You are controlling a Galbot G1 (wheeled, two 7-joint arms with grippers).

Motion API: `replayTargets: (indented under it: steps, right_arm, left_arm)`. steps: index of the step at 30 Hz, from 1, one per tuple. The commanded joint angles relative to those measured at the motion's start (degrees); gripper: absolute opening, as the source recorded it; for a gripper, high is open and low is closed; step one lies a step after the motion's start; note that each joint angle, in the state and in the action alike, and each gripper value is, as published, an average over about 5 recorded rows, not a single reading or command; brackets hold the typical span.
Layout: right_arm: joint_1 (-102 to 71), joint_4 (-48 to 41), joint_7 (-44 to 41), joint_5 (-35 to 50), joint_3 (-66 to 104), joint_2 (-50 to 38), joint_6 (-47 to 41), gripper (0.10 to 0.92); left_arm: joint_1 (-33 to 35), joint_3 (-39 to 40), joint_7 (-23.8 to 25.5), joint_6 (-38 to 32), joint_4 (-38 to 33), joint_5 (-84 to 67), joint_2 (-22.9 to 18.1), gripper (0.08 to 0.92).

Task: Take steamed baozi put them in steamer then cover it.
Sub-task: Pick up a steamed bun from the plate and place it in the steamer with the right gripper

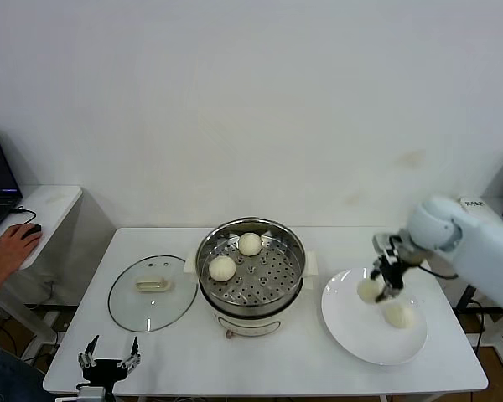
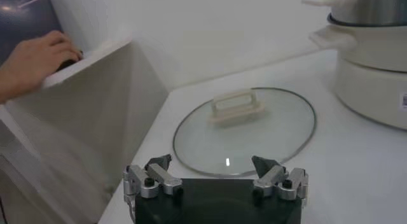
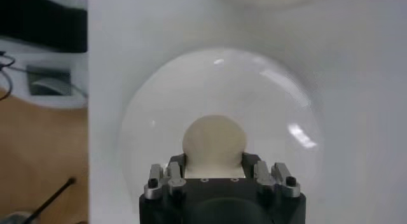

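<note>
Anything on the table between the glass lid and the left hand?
Nothing: in the left wrist view the table is bare between the open left hand and the lid, whose near rim lies just beyond its fingertips.

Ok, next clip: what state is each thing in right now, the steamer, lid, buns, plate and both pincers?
Steamer: uncovered, two buns on its tray.
Lid: flat on the table left of the steamer, handle up.
Plate: one loose bun lying on it.
Right pincer: over the plate, shut on a bun.
Left pincer: open, empty, near the table's front edge by the lid.
</note>
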Motion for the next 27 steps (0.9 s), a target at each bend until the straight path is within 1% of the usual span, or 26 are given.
replayTargets:
  steps: [1,4,10,13,17,20,27]
  right_arm:
    - [18.30,-5.63,-1.26,7.39,-6.02,12.36,1.75,0.551]
    - [19.45,-8.98,-1.64,9.22,-6.65,17.43,5.47,0.551]
    - [18.77,-15.23,-2.08,10.65,-6.68,26.94,16.63,0.552]
    - [18.14,-15.97,-2.02,10.36,-7.05,29.62,20.64,0.555]
    - [16.21,-14.71,-1.60,9.20,-8.13,31.20,24.53,0.554]
    - [14.69,-13.15,-0.56,6.16,-9.25,31.46,27.60,0.552]
    - [12.75,-5.72,3.98,-6.10,-13.21,29.58,34.46,0.551]
  left_arm:
    - [-0.01,-0.07,-0.61,-1.13,-0.29,2.16,-0.12,0.823]
    - [0.04,-0.14,-0.98,-1.55,-0.30,2.15,0.04,0.823]
    - [-0.08,-0.09,-1.06,-1.69,-0.81,1.86,-0.49,0.823]
    - [-0.12,-0.32,-0.97,-1.56,-1.15,0.91,-0.25,0.823]
    - [-0.41,-0.70,-1.22,-1.58,-0.94,0.65,-0.23,0.823]
    - [-0.44,-0.72,-1.38,-1.65,-0.73,0.80,-0.31,0.823]
    - [-0.69,-0.70,-1.36,-1.66,-0.53,0.98,-0.44,0.823]
